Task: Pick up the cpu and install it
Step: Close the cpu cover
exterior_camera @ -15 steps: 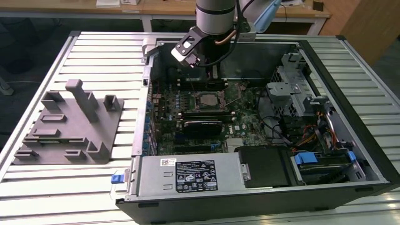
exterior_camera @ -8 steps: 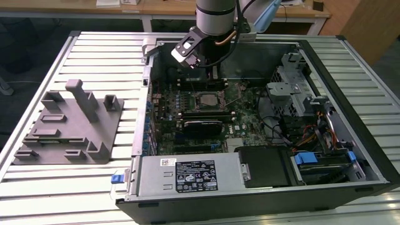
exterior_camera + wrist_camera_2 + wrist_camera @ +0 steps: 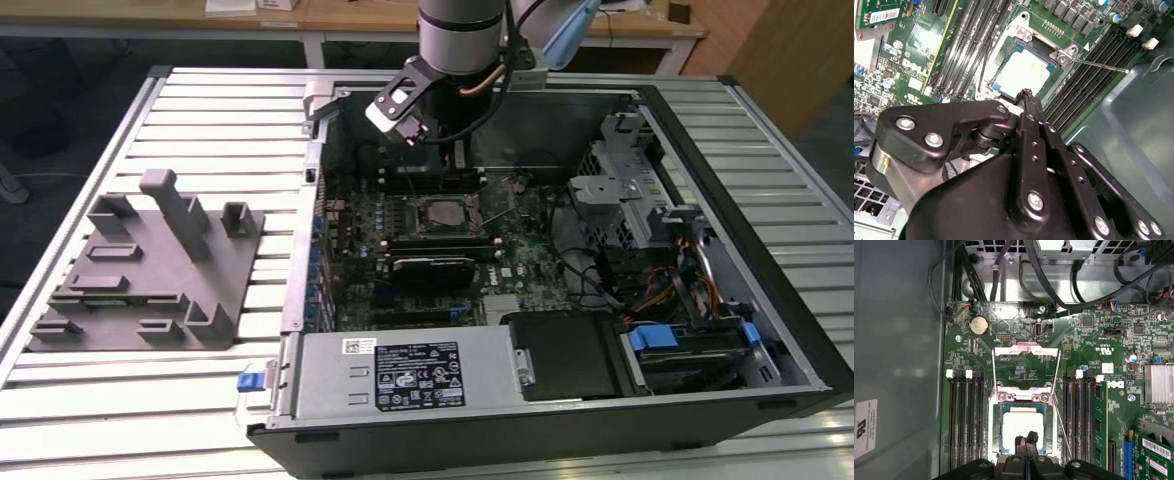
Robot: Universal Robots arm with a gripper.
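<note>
The cpu (image 3: 438, 212) lies flat in the black socket on the motherboard inside the open computer case, its silvery top facing up. In both wrist views the cpu (image 3: 1021, 72) (image 3: 1021, 425) sits seated in the socket frame. The metal load plate (image 3: 1026, 347) is swung back and the thin lever (image 3: 1061, 425) stands free. My gripper (image 3: 1026, 438) hangs just above the cpu's near edge, fingers pressed together and holding nothing. In the second wrist view the gripper (image 3: 1026, 93) tips point at the chip's edge. In the exterior view the gripper (image 3: 454, 160) reaches down into the case.
Memory slots (image 3: 966, 425) flank the socket on both sides. A grey fixture block (image 3: 147, 270) stands on the slatted table at the exterior view's left. The power supply (image 3: 400, 375), drive cage (image 3: 627, 190) and cables (image 3: 654, 290) crowd the case.
</note>
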